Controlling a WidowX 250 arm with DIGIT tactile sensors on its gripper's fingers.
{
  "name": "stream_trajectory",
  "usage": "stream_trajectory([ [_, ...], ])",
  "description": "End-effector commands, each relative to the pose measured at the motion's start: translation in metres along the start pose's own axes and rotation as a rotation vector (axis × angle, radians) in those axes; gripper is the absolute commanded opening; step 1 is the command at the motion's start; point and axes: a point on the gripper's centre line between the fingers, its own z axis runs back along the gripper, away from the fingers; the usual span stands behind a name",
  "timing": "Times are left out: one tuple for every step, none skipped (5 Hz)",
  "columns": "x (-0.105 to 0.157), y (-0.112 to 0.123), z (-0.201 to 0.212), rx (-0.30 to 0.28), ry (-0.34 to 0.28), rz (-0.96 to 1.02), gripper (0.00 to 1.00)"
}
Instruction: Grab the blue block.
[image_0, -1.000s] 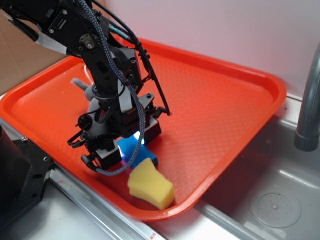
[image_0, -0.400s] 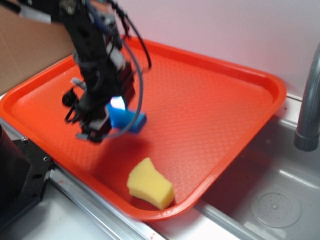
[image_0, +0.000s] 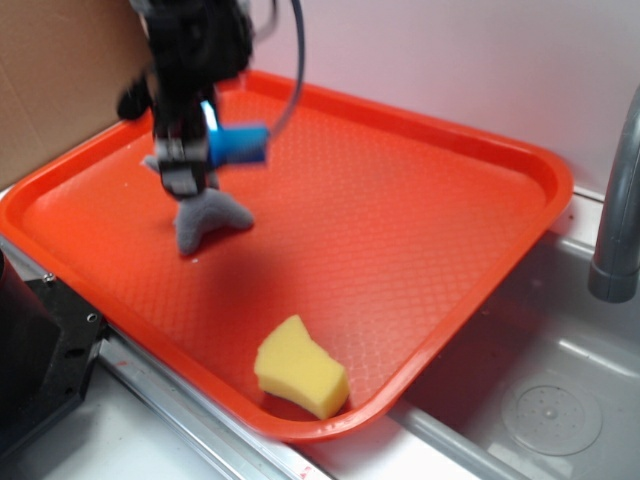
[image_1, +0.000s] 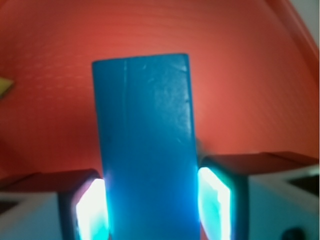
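Note:
The blue block (image_0: 239, 143) hangs in the air above the back left of the orange tray (image_0: 420, 190), held by my gripper (image_0: 205, 150), which is shut on it. In the wrist view the blue block (image_1: 145, 145) fills the middle, clamped between the two lit fingers (image_1: 92, 210), and my gripper (image_1: 152, 210) presses on both of its sides. The arm above is blurred in the exterior view.
A grey plush toy (image_0: 205, 218) lies on the tray just below the gripper. A yellow sponge (image_0: 298, 366) sits near the tray's front edge. A grey faucet pipe (image_0: 618, 200) and a metal sink (image_0: 550, 410) are at the right; cardboard (image_0: 60, 80) stands at the back left.
The gripper has risen and moved toward the tray's back left, carrying the blue block away from the yellow sponge. The grey plush toy is now uncovered.

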Motion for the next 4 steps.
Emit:
stream_trajectory([
  [-0.038, 0.013, 0.043, -0.17, 0.007, 0.489, 0.0],
  [-0.049, 0.015, 0.055, -0.214, 0.0, 0.737, 0.0],
  [-0.047, 0.008, 0.061, -0.162, -0.032, 0.87, 0.0],
  [-0.044, 0.009, 0.061, -0.145, -0.015, 0.847, 0.0],
])
